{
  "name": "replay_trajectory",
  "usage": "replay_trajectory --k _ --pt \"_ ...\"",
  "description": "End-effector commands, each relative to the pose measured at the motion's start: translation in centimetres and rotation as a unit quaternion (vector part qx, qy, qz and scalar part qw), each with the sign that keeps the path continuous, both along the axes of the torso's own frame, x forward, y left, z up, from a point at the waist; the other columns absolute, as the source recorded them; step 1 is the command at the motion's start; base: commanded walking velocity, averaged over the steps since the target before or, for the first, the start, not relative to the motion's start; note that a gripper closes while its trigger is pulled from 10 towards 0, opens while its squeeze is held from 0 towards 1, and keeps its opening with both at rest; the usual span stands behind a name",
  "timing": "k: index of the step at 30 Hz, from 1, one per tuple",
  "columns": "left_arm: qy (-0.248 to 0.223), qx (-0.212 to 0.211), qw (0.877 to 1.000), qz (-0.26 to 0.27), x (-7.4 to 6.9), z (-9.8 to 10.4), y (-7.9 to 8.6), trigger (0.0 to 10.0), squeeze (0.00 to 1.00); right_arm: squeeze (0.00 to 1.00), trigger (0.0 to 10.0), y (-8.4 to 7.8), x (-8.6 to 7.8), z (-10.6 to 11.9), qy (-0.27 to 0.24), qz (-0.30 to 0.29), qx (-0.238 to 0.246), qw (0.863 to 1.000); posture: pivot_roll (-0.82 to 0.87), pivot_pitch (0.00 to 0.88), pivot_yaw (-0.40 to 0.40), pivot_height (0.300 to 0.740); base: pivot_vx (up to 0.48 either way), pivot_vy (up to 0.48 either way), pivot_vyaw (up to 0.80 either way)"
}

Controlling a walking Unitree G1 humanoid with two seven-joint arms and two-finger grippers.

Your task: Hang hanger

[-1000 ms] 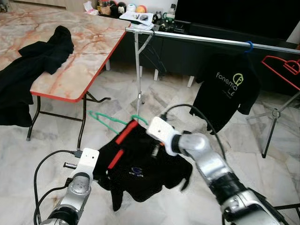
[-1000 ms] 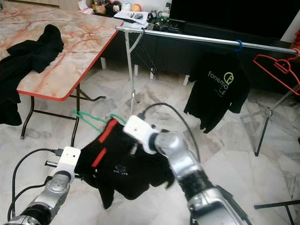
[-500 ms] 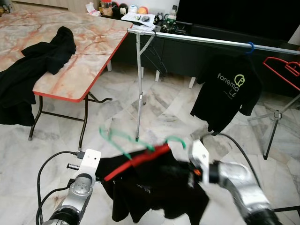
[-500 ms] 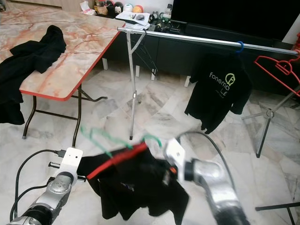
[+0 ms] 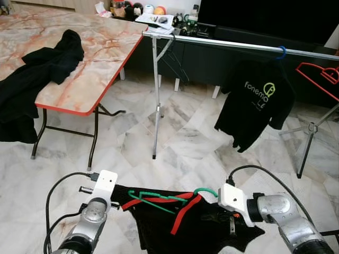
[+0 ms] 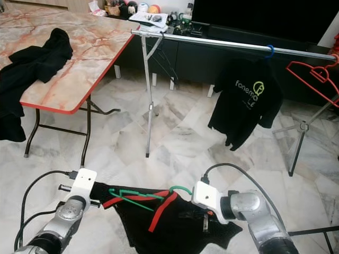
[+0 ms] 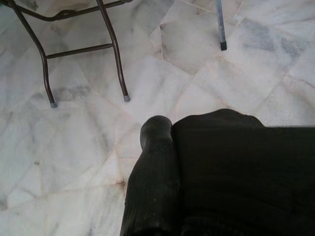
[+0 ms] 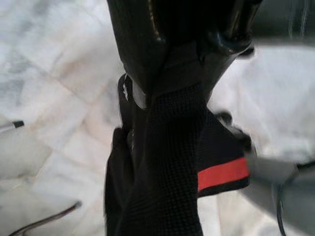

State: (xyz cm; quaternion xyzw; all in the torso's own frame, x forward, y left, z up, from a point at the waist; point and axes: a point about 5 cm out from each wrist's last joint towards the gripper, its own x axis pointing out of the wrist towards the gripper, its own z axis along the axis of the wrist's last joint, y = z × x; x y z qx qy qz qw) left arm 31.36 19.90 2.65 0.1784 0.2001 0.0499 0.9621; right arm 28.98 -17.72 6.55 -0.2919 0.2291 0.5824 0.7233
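green hanger (image 5: 159,200): thin wire, lies on black shirt with red stripes (image 5: 201,227), well below clothes rail (image 5: 238,46) | left gripper (image 7: 162,162): clamped on shirt | right gripper (image 8: 179,73): clamped on shirt

A home living room: marble floor (image 5: 185,143), folding table (image 5: 90,58), clothes rail (image 5: 238,46).

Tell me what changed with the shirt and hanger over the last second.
The right end effector swung down and to the robot's right, pulling the black shirt out flat between it and the left end effector. The green hanger now lies across the shirt. Both grips held; the rail and hung shirt are unchanged.
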Motion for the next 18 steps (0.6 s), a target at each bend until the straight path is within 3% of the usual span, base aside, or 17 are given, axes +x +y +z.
replay_trajectory --k 1,4,11,14,18 --pt "0.016 0.007 1.000 0.024 -0.6 -0.5 1.4 0.0 0.00 0.00 0.0 -1.9 -0.2 -0.6 -0.002 -0.014 -0.056 0.998 0.04 0.155 -0.057 0.740 0.000 0.000 0.00" --pt "0.017 0.006 1.000 0.023 -0.6 -0.5 1.4 0.0 0.00 0.00 0.0 -1.9 0.4 -1.0 -0.040 -0.022 -0.102 0.994 0.04 0.155 -0.058 0.740 0.000 0.000 0.00" --pt "0.022 0.003 1.000 0.013 -0.6 -0.6 1.2 0.0 0.00 0.00 0.0 -1.2 2.5 -0.4 -0.115 -0.102 -0.096 0.983 0.04 0.154 -0.059 0.740 0.000 0.000 0.00" --pt "0.025 0.003 1.000 0.009 -0.6 -0.6 1.1 0.0 0.00 0.00 0.0 -0.9 2.9 -0.3 -0.125 -0.118 -0.085 0.982 0.04 0.153 -0.059 0.740 0.000 0.000 0.00" --pt "0.023 -0.041 0.998 -0.043 -0.2 -0.3 -0.2 0.0 0.00 0.00 0.0 0.6 2.2 -1.5 -0.102 -0.099 -0.073 0.987 0.04 0.152 -0.060 0.740 0.000 0.000 0.00"
